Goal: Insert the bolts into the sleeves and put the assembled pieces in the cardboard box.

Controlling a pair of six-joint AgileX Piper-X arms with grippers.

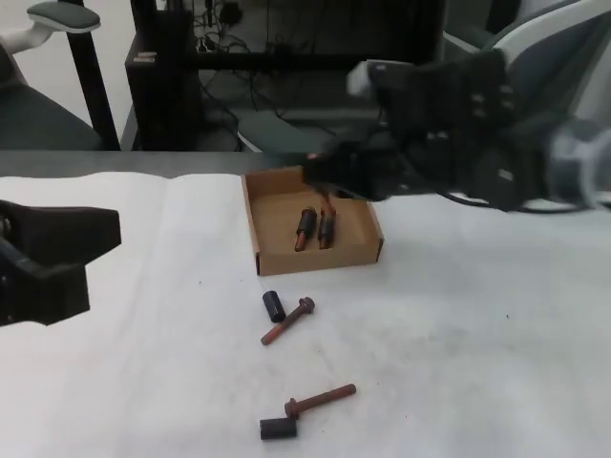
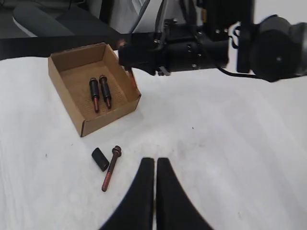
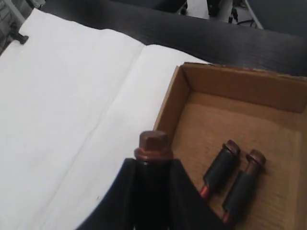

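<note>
While the right gripper [image 3: 152,165] hangs over the 12 o'clock rim of the cardboard box [image 1: 286,260] in the high view, its two fingers are clamped on a held bolt [image 3: 153,144]. The bolt's copper hex head stands up just clear of the fingertips. Whether a sleeve sits on its shank cannot be told, since the stretch between the dark fingers is dark as well. From the left wrist view the reddish shank tip pokes out under that gripper, just above the box's right wall.

Inside the box, two assembled pieces [image 1: 315,227] lie side by side and parallel on the floor, near the middle. They lie toward 6 o'clock from the right gripper.

On the white-covered bench [image 1: 477,334], at about 7 o'clock from the box and near it, lies a loose sleeve [image 1: 274,305]. The first loose bolt [image 1: 288,322] lies just beside it at its 4 o'clock, head end nearest the sleeve. Farther toward 6 o'clock, well apart from the box, the second loose bolt [image 1: 320,399] lies slanted. The second sleeve [image 1: 277,428] sits just beside its head end.

Well away at 9 o'clock from the box hangs the left arm. The left gripper [image 2: 155,161] has its fingers pressed together with nothing between them, and the first loose bolt and sleeve lie on the bench well away from its tips.
</note>
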